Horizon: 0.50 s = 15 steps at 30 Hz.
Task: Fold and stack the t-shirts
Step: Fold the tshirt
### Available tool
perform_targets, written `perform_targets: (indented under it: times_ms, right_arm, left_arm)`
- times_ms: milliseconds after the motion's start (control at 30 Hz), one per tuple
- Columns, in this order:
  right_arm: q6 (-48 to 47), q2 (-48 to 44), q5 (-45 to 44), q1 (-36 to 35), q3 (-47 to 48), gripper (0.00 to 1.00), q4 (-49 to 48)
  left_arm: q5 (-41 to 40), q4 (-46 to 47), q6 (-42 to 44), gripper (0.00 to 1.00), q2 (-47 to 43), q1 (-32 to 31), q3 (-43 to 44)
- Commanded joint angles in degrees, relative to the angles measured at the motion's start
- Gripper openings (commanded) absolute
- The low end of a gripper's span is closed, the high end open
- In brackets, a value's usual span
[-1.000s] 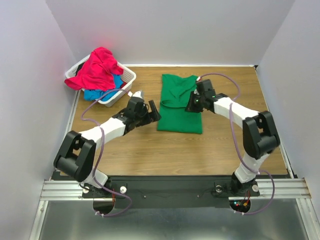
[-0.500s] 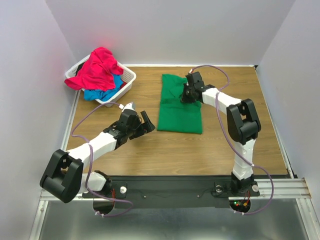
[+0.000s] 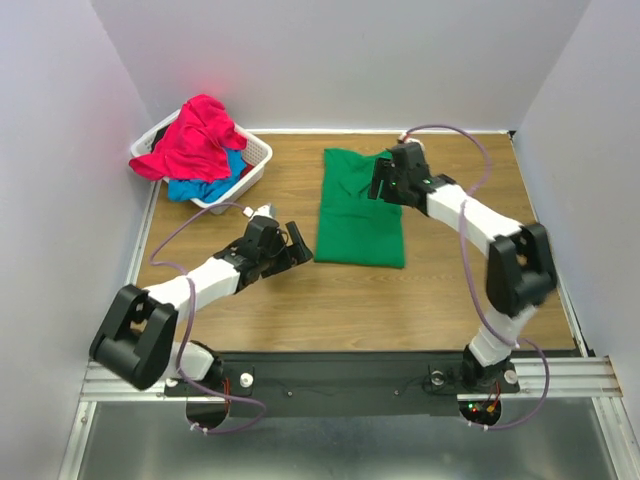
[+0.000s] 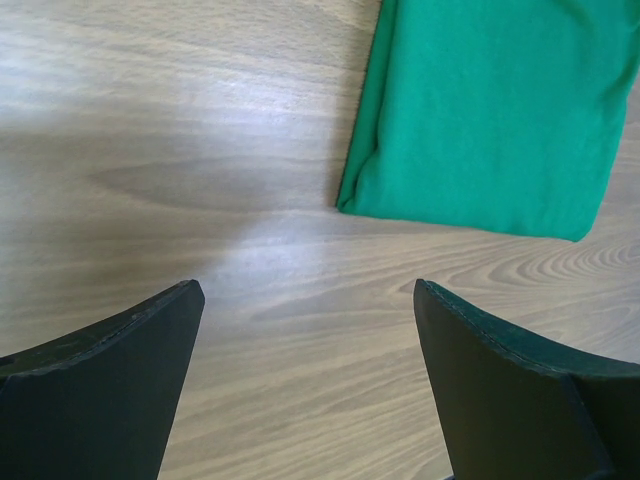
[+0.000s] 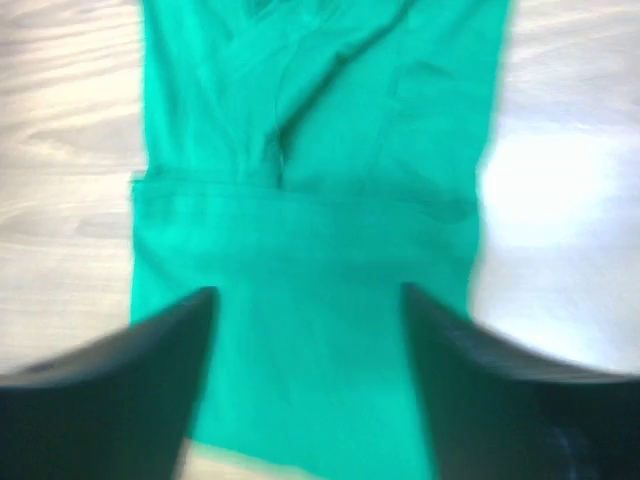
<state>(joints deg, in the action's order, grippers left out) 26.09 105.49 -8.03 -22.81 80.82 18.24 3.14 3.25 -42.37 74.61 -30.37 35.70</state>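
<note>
Top external: green t-shirt (image 3: 360, 232) lies folded in a flat rectangle; left tool (image 3: 298, 240), right tool (image 3: 380, 186) gape empty.

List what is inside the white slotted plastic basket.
A crumpled pinkish-red cloth t-shirt lies on top, spilling over the rim of the white slotted plastic basket. A blue cloth t-shirt shows beneath, mostly covered. The basket's floor is hidden.
</note>
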Motion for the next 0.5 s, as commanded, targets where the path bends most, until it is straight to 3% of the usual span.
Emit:
perform_targets:
  times_ms: [0,33,200,400,467]
  right_arm:
    - [2.99,-16.87,-4.27,0.48,-12.49,0.95,-1.1]
    - [5.53,-20.03,-3.05,0.4,-15.48,1.0,-1.1]
    - [10.29,-30.85,4.5,0.57,-31.74,1.0,-1.01]
    - [12.85,-32.81,5.49,0.57,-38.62,0.97,-1.01]
    - [13.11,-32.11,4.95,0.57,-39.41,0.9,-1.01]
  left_arm:
    - [2.92,5.28,2.46,0.98,4.75,-0.3,4.19]
    - [3.28,5.54,2.64,0.98,5.71,-0.22,4.81]
    - [5.47,7.04,3.52,0.98,12.13,-0.65,8.5]
    - [6.09,8.71,1.77,0.98,15.65,-2.06,8.59]
    - [6.01,8.71,1.68,0.89,16.18,-2.5,8.33]
